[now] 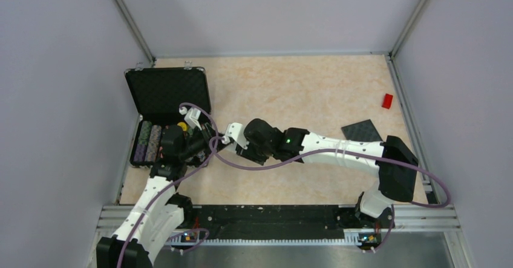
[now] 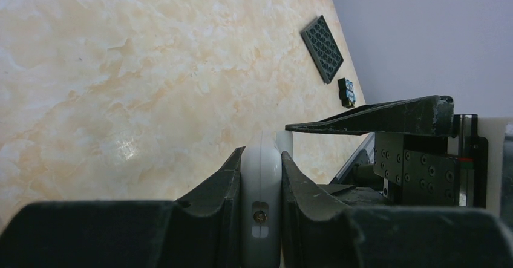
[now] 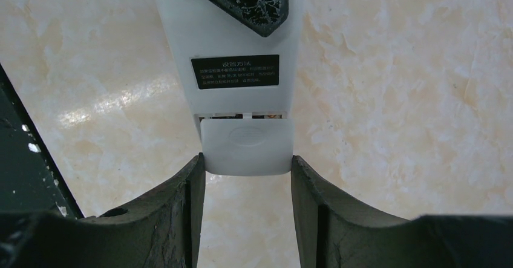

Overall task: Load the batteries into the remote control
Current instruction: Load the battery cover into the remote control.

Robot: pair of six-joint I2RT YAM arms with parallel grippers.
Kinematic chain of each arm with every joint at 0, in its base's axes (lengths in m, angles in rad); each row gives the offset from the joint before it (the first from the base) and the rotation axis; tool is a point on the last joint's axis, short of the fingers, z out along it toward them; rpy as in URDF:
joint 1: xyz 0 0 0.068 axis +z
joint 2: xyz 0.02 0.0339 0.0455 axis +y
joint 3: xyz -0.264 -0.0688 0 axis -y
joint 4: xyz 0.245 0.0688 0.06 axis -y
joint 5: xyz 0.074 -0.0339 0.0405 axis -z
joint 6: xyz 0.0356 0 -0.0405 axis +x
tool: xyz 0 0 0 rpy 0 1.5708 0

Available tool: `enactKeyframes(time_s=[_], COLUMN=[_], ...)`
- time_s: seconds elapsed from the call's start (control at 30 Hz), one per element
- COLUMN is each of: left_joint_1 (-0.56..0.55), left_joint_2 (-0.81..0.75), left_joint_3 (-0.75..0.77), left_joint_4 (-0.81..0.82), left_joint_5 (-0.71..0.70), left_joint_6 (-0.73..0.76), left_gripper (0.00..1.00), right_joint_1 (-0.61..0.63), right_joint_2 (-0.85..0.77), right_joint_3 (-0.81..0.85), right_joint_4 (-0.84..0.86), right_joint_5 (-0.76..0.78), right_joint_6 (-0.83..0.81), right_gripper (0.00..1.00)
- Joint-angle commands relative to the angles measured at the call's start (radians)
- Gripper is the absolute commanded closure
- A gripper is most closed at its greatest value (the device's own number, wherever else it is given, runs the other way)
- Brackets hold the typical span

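The remote control (image 2: 261, 183), a slim white handset, is held edge-on above the table with my left gripper (image 2: 261, 159) shut on its flat faces. From the right wrist view I see its back (image 3: 236, 38) with a black label. The white battery cover (image 3: 247, 147) at its near end sits slightly slid out, a thin gap above it. My right gripper (image 3: 247, 165) is shut on that cover, its fingertips pressing the two side edges. In the top view both grippers meet left of the table's middle (image 1: 221, 140). The batteries are out of view.
An open black case (image 1: 166, 92) with rows of colourful chips (image 1: 148, 141) lies at the left edge, close behind my left arm. A dark grey studded plate (image 1: 361, 130) and a red block (image 1: 387, 100) lie at the right. A small black piece (image 2: 346, 91) lies near the plate.
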Motion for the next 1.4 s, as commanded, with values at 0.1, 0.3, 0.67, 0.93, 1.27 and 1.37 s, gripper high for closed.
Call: enactKeyframes(time_s=[0.1,0.3,0.67,0.93,1.27,1.37], left_joint_1=[-0.009,-0.010,-0.010,-0.010,-0.010,-0.010], left_joint_2=[-0.002,-0.002,-0.005,-0.009,-0.006,-0.007], left_joint_3=[0.039,0.044,0.049,0.050,0.050,0.052], left_joint_4=[0.040,0.039,0.034,0.029,0.023,0.018], left_joint_5=[0.026,0.024,0.031,0.021,0.011,0.008], left_joint_6=[0.004,-0.003,-0.002,-0.001,0.000,0.002], left_gripper=[1.00,1.00,1.00,1.00,1.00,1.00], right_joint_1=[0.013,0.012,0.013,0.012,0.012,0.012], right_joint_2=[0.009,0.020,0.038,0.036,0.034,0.036], right_joint_3=[0.055,0.053,0.055,0.047,0.051,0.047], right_joint_4=[0.035,0.027,0.028,0.024,0.022,0.021], right_joint_5=[0.001,-0.008,-0.009,-0.027,-0.060,-0.057], right_joint_6=[-0.009,-0.012,-0.010,-0.010,-0.016,-0.015], right_gripper=[0.64,0.64,0.64,0.64,0.64,0.64])
